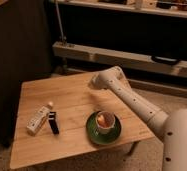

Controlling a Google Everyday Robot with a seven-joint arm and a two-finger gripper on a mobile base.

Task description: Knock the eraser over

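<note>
Single arm, white, segmented, reaches from the robot's body at the lower right of the camera view up and across the light wooden tabletop (72, 95). The gripper (94, 83) sits at the arm's far end, above the rear middle of the tabletop, tucked under the rounded wrist joint; whether it is spread or closed cannot be told from this view. It holds nothing that I can see. Target: the small narrow black eraser with a paler top edge (53, 123) stands on end near the front left part of the tabletop, long axis close to vertical, leaning slightly in the view. Immediately on its left lies the white remote-like bar with a round tip (38, 120), flat, running diagonally; touching or a hair apart, cannot tell. To the eraser's right, well apart, a pale cup (105, 121) sits on a round green saucer (103, 134). Key relation: the eraser lies forward and to the left of the gripper, well apart, with bare wood between them, and the saucer lies off that line to the right. Judgement: approach not yet made; the eraser is upright and untouched. A low sideways push near its top should tip it. Risk: the sweep may shove the white bar instead, or clip the cup.
</note>
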